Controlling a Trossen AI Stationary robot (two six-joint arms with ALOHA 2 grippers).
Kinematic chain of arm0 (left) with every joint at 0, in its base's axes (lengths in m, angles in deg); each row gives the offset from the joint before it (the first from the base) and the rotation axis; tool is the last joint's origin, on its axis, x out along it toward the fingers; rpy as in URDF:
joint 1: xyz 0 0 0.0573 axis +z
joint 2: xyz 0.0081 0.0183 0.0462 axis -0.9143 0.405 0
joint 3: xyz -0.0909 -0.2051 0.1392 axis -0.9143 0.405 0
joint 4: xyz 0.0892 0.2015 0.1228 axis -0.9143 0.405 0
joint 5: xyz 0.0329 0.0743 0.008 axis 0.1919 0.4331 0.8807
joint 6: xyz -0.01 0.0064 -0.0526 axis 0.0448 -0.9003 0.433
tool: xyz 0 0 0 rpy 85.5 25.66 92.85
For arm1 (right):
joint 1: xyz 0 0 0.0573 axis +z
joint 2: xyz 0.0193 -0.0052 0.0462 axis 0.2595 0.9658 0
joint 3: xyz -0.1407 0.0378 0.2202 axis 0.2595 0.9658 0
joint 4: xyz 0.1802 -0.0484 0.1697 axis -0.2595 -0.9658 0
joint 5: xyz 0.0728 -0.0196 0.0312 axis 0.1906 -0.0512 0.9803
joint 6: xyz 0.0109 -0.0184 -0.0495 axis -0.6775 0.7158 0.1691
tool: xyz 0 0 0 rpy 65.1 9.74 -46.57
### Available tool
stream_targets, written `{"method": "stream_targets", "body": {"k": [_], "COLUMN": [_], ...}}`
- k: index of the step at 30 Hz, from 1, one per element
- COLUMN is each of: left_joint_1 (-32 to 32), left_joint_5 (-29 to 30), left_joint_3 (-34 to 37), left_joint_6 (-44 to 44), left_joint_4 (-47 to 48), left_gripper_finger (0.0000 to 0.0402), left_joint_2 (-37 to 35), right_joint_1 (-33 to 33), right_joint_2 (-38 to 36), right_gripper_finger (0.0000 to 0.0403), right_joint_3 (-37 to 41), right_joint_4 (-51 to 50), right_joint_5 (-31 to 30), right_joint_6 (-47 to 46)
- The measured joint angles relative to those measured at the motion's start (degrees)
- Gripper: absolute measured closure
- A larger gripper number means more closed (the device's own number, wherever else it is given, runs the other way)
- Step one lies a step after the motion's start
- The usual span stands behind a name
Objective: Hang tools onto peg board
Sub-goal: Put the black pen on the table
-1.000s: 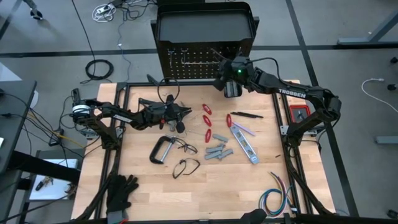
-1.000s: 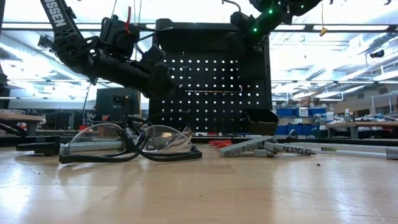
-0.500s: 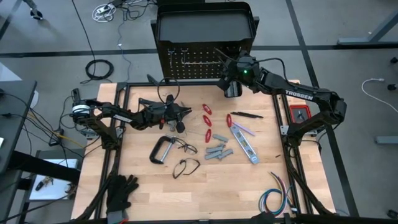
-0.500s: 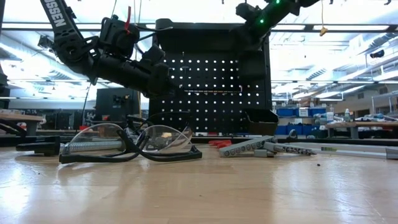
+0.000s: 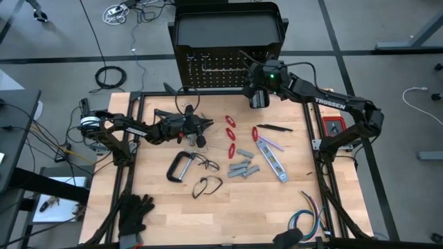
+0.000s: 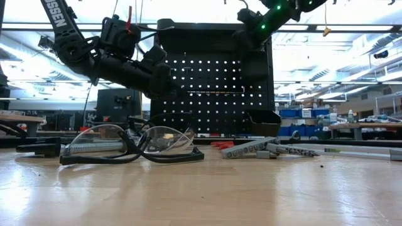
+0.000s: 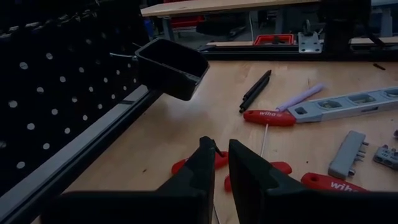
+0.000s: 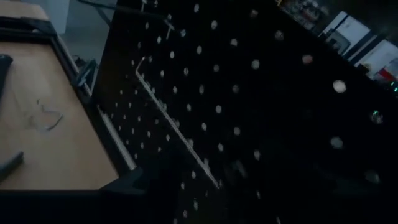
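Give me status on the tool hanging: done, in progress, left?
Done: one long thin tool seems to lie across the peg board. In progress: the right claw is up at the board; nothing visible in it. The left claw is shut, low over the table. Left: clamp, red-handled tools, level.

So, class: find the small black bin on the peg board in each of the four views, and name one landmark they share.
High view: not made out; the peg board is seen from above.
Low view: small black bin at the board's lower right corner.
Left wrist view: bin upper left of centre, jutting from the board.
Right wrist view: not in it.
Shared landmark: the black perforated peg board.
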Motion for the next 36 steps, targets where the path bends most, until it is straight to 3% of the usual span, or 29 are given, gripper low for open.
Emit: {"method": "stream_targets", "body": {"k": [5,14,26,36], "left_joint_1": [0.0,0.0,0.0,0.0], "left_joint_5": [0.0,0.4,0.8,2.8], "left_joint_3": [0.0,0.0,0.0,0.0], "left_joint_6": [0.0,-1.4,-1.5,-1.5], "left_joint_4": [-0.2,-0.1,0.0,-0.7], "left_gripper_finger": [0.0356,0.0356,0.0356,0.0356], "left_joint_2": [0.0,0.0,0.0,0.0], "right_joint_1": [-0.9,-0.1,2.3,9.8], "right_joint_2": [3.3,2.2,-3.1,-8.0], "right_gripper_finger": [0.0218,0.0367,0.0369,0.0369], "right_joint_3": [0.0,-0.1,0.0,0.0], "right_joint_4": [4.3,3.9,1.9,2.0], "right_joint_5": [-0.5,-2.1,-4.6,-2.3], "right_joint_6": [2.4,3.7,3.8,16.4]}}
